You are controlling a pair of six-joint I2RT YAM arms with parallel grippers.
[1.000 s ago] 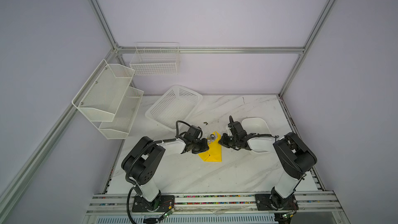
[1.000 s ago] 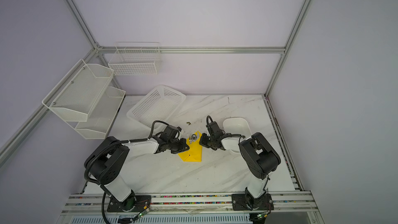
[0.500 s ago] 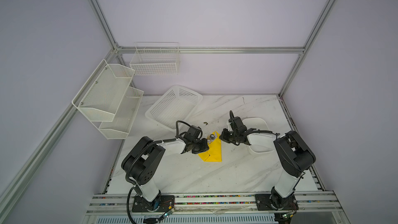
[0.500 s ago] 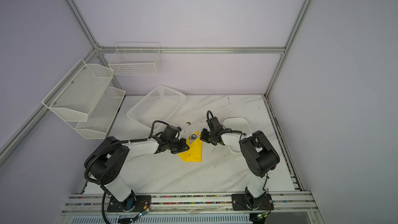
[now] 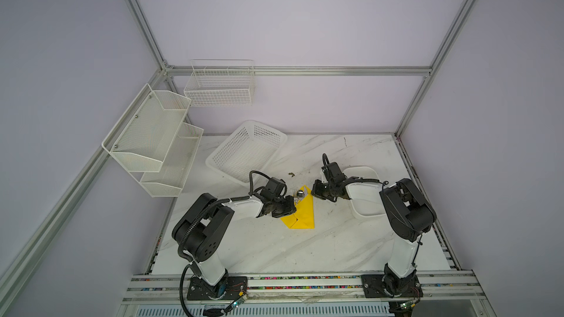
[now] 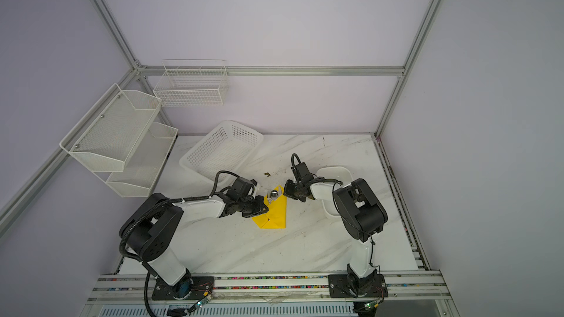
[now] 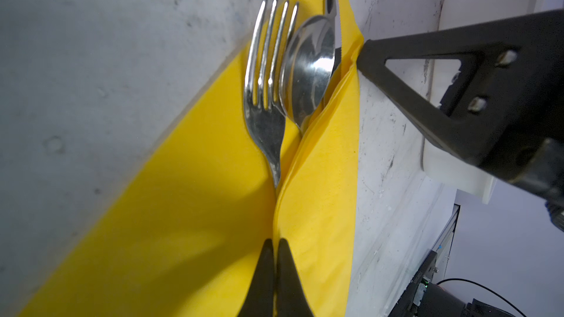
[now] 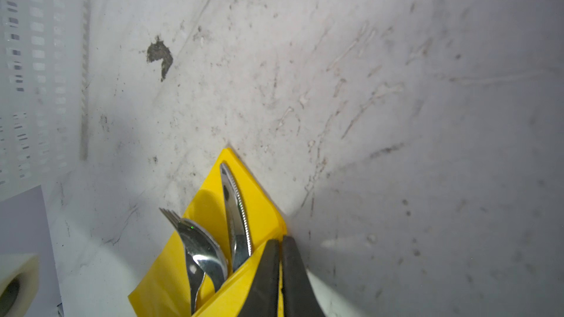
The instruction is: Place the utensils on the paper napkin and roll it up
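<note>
Lying mid-frame in both top views, the napkin (image 5: 302, 218) (image 6: 274, 218), utensils (image 7: 308, 71) tucked under its raised flap, is pinched by left gripper (image 7: 275, 240) and right gripper (image 8: 280, 240), both clamped shut on it, the right shifted slightly up-frame since a second ago; rolling is judged begun.

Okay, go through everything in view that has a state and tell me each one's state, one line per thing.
paper napkin, one flap folded across, not yet rolled up.
fork, lying on the napkin, tines exposed.
spoon, overlapping the fork, bowl exposed.
knife, on the napkin, blade exposed.
left tool, shut at the flap's edge.
right tool, shut on the napkin's edge.
white basket, nothing visible inside.
</note>
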